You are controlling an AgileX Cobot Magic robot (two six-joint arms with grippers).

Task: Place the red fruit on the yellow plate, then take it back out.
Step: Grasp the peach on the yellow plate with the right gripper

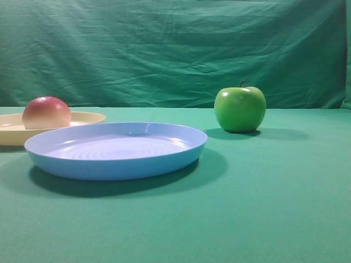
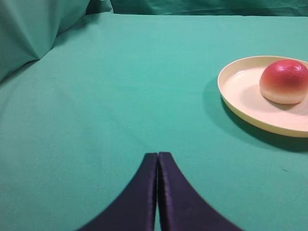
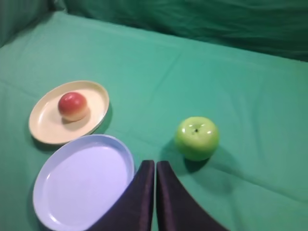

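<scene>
A green cloth (image 1: 274,208) covered the table and hung as a wrinkled backdrop behind it. The red fruit (image 3: 73,105) sat on the yellow plate (image 3: 45,130), toward the plate's 12 o'clock side in the right wrist view, so the placing half of the task looked done and the taking out remained. The left gripper (image 2: 158,163) hung above bare cloth with its fingers pressed together and nothing between them, the plate lying toward its 2 o'clock. The right gripper (image 3: 155,168) was likewise closed and empty, with the blue plate (image 3: 72,192) at about its 9 o'clock and the green apple (image 3: 196,137) at its 1 o'clock. The likeliest trouble, as I judged it, was the fruit's round, smooth skin: a pinch off centre could squirt it sideways, rolling it across the plate or over the low rim. A descent that caught the rim could tip or slide the light plate. Either gripper would also have to open before closing in, or its fingers would simply knock the fruit. Reaching with the right arm risked brushing the blue plate.
</scene>
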